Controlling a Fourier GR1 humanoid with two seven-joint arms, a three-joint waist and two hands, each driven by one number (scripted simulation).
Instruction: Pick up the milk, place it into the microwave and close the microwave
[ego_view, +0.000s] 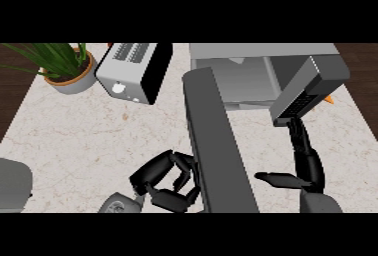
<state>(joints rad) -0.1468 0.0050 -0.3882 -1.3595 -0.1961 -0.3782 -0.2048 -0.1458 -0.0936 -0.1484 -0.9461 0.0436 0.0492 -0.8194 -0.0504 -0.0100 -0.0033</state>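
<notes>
Microwave (251, 75) open, door (218, 150) swung toward viewer.

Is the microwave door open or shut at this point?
Open: the microwave door swings out toward the robot, exposing the microwave cavity.

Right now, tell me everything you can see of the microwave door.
The microwave door is a long dark grey slab, swung wide open and reaching from the microwave toward the view's lower edge. It looks flat, smooth and plain; no handle shows. Its far end meets the microwave's left front corner. The left robot hand, fingers curled, sits against its left side near the free end; whether they touch is unclear.
</notes>
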